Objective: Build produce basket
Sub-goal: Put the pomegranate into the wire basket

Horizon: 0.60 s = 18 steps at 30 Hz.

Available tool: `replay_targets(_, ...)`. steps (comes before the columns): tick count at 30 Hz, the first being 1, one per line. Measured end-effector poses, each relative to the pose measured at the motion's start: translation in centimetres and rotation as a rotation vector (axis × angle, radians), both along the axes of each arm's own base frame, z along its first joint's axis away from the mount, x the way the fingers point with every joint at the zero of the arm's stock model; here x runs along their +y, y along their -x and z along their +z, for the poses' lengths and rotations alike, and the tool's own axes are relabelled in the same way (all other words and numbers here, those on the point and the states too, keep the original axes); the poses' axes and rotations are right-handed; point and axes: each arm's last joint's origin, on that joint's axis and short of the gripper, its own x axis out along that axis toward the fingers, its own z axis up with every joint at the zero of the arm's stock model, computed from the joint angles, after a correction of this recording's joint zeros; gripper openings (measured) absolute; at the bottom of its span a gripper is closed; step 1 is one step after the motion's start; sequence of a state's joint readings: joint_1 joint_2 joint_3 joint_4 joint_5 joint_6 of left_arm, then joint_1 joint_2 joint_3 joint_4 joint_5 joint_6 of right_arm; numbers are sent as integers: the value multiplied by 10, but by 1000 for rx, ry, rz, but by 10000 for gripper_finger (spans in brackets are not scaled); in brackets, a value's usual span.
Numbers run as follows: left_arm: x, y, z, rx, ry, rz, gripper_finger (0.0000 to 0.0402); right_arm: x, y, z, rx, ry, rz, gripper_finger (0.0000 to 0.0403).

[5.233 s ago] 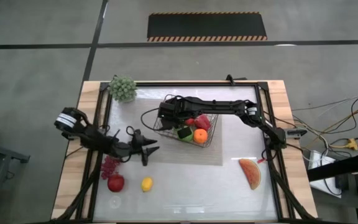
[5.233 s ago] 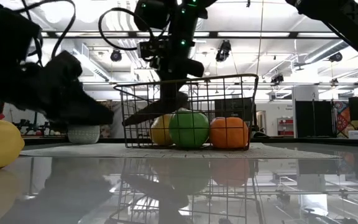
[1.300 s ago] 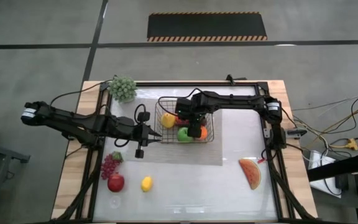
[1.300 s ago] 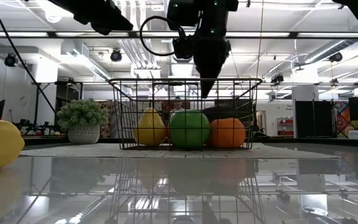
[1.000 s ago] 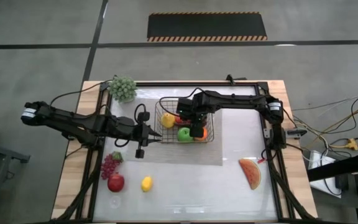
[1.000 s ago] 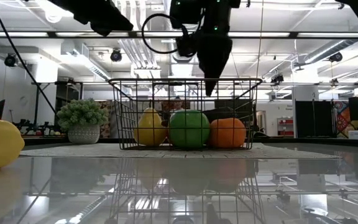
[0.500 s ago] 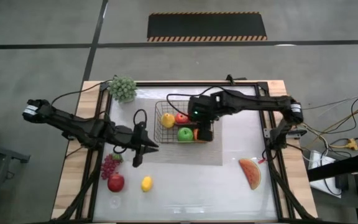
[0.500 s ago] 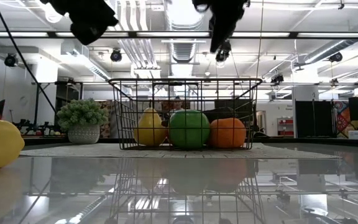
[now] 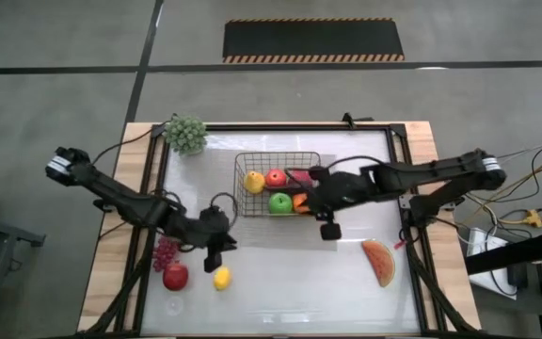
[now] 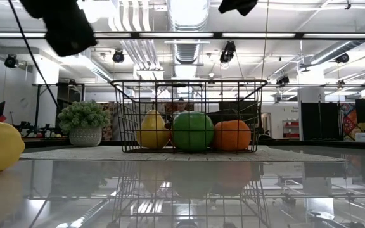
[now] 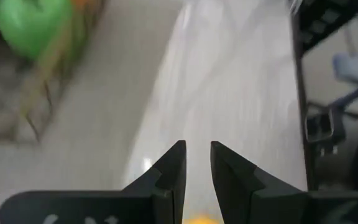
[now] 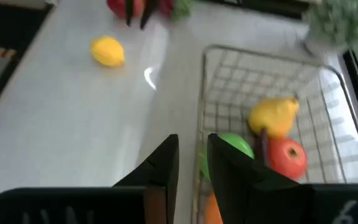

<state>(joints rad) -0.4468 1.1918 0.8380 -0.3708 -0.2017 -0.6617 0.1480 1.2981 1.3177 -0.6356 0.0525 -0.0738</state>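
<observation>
- The basket [image 9: 278, 186] sits on a pale mat at the table's middle. Its stiff wire sides would keep their shape if nudged, and it looks light enough to slide, so drops should go straight in from above.
- The watermelon slice [image 9: 378, 261] lies alone near the right front, well apart from the basket. It is the broadest loose piece, flat and probably hard plastic. It would best be gripped across its thin faces, not along the curved rind.
- Inside the basket are a yellow pear [image 9: 253, 182], a red apple [image 9: 275, 178], a green fruit [image 9: 280, 201] and an orange [image 10: 232, 135].
- The dark-red grapes [image 9: 165, 252] and a second apple [image 9: 175, 277] lie at the left front. The bumpy bunch gives the fingers purchase. The apple is smooth and round and likely to roll.
- The lemon [image 9: 221, 278] lies just beside the left gripper [image 9: 214, 259]. It is small and slick, and is best pinched across its short middle.
- The left gripper has its fingers nearly together and holds nothing.
- The right gripper [image 9: 328, 229] hangs just in front of the basket, fingers drawn close, empty.
</observation>
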Motion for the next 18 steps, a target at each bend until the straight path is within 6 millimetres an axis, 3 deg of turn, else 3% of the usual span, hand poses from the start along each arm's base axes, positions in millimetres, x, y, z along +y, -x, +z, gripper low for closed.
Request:
replay_targets(5, -19, -2, -4, 310, 70, 18, 56, 9, 14, -18, -135, -12, 47, 65)
replay_targets(10, -40, 10, 4, 613, 140, 54, 56, 8, 22, -30, -224, -26, 50, 65)
replay_targets(18, -56, 39, 16, 809, 201, 181, 62, 8, 23, -45, -285, -23, 58, 61)
